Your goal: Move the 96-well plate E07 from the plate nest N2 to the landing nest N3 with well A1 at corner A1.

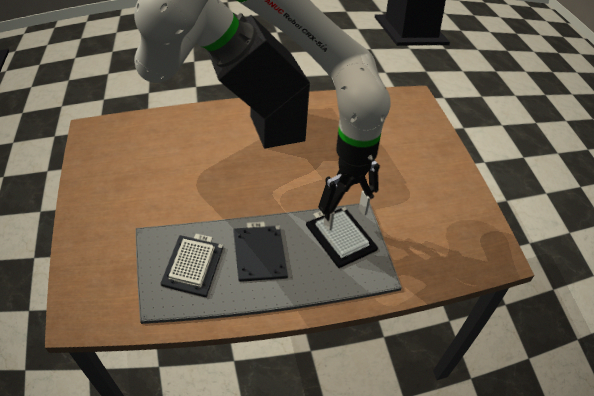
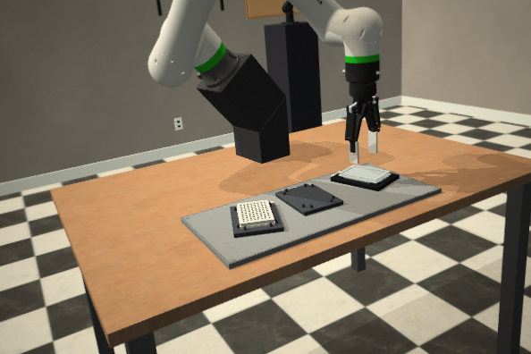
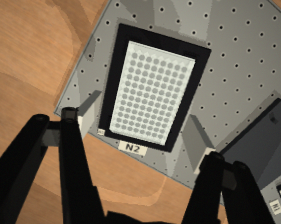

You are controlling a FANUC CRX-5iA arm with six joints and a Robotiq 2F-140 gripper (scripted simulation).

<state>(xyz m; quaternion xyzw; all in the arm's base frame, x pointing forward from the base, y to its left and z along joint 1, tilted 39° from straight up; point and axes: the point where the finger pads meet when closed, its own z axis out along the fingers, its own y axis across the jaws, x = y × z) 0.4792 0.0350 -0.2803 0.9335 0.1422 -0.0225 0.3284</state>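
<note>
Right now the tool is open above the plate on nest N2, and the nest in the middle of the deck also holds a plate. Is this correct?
Not quite. The tool is open above the plate on N2, but the middle nest holds no plate, as the exterior view shows.

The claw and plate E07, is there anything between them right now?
Nothing. In the exterior view the open claw hangs above plate E07 on nest N2, with only air between; the wrist view agrees.
</note>
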